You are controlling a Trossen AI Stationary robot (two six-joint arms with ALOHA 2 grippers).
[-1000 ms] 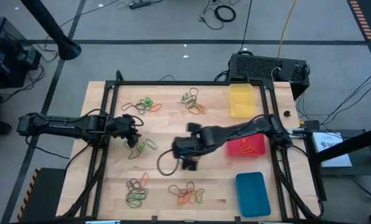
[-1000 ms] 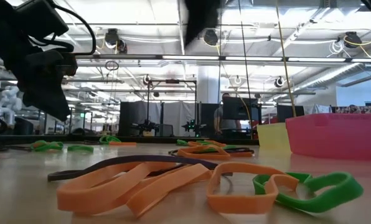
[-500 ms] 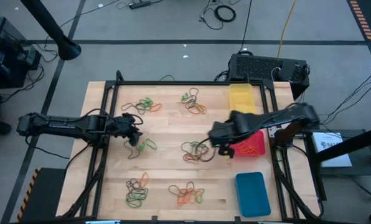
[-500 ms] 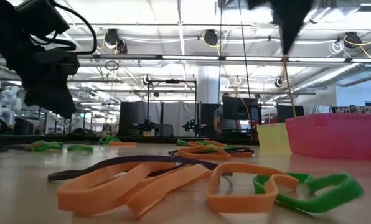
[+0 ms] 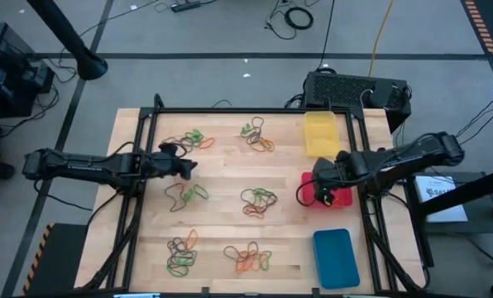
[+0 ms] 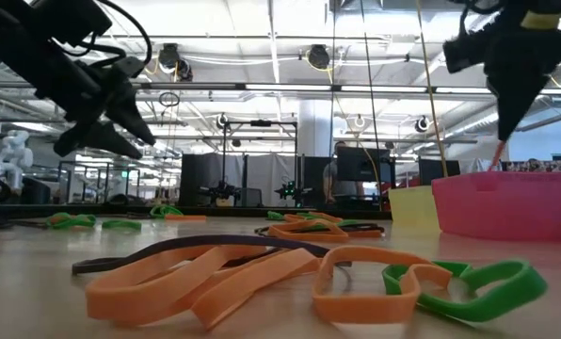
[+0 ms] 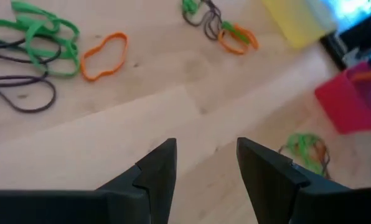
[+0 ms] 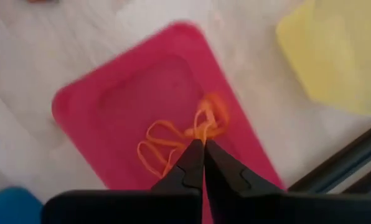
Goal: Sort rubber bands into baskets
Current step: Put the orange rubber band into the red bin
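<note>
A: High view: right claw [image 5: 325,195] directly above the red basket [image 5: 306,185] on the tabletop's right side; yellow basket [image 5: 320,132] farther, blue basket [image 5: 336,258] nearer. Left claw [image 5: 189,165] at left, beside loose rubber bands [image 5: 258,201].

B: Right wrist view: right claw pinched on an orange band [image 8: 204,127], hanging over the basket floor. Left wrist view: left claw part open, empty.

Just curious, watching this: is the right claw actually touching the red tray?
Apart. The low view shows the right gripper hanging above the rim of the red basket, with background between them. An orange rubber band hangs pinched at its shut tips.
</note>
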